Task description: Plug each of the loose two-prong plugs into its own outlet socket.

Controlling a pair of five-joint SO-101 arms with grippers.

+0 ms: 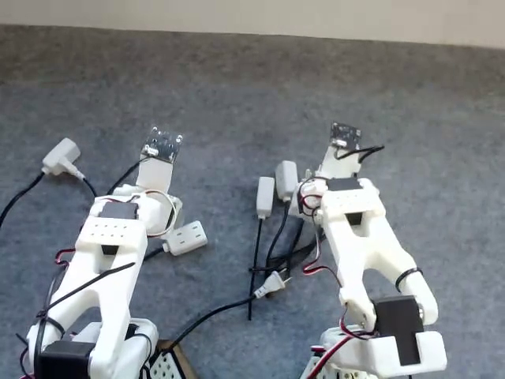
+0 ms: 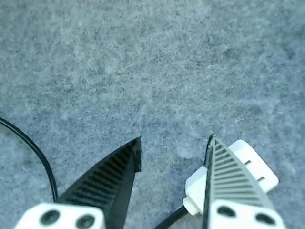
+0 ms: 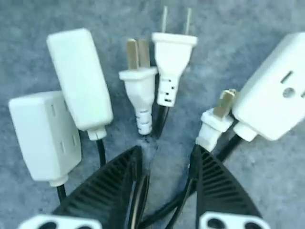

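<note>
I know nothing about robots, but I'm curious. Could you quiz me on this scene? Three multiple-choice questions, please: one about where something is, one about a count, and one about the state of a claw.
1. Where is the outlet seen in the left wrist view?
A. Beside the left gripper, outside its jaws
B. Clamped in the jaws
C. On top of the arm

2. How many plugs with bare prongs lie ahead of the right gripper?
A. One
B. Three
C. Five

3. What state is the left gripper in?
A. Shut on a plug
B. Shut on a cord
C. Open, holding nothing

Answers:
1 A: the outlet lies past one jaw's outer side.
2 B: three sets of prongs show in the right wrist view.
3 C: its jaws stand apart over bare carpet.
</note>
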